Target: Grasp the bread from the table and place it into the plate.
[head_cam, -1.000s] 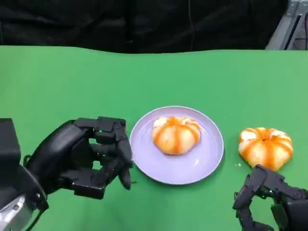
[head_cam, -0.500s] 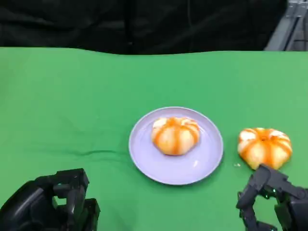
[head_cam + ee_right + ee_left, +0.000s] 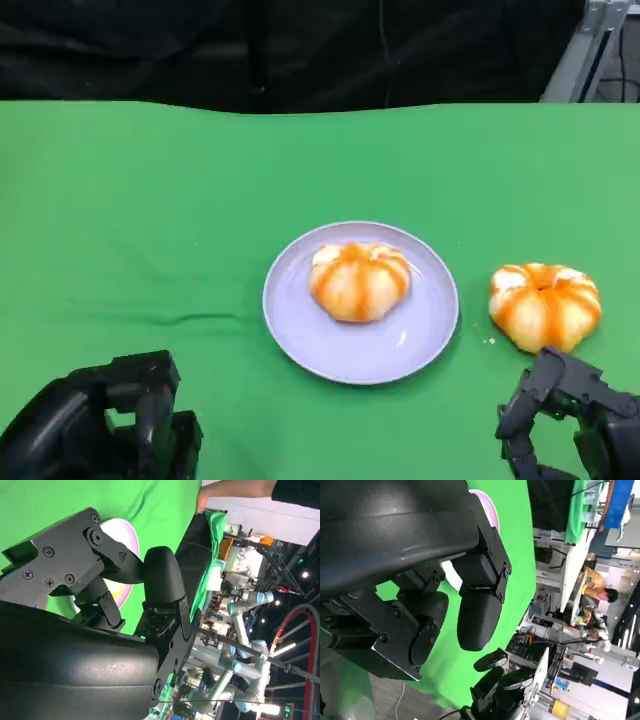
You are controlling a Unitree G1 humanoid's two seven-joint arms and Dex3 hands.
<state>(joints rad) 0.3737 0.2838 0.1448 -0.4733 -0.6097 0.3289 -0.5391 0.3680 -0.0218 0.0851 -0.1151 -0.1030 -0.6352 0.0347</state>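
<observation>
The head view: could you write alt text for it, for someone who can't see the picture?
A round orange-striped bread sits on a pale purple plate in the middle of a green table, and a second matching bread lies on the table to the plate's right. The left robot hand and right robot hand sit at the lower corners, holding nothing.

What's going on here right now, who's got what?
Neither hand holds anything. One bread lies on the plate at the middle of the green table. A second bread lies on the table beside the plate, towards the robot's right. The right hand sits just short of that bread, not touching it. The left hand is low at the near edge, away from both.
</observation>
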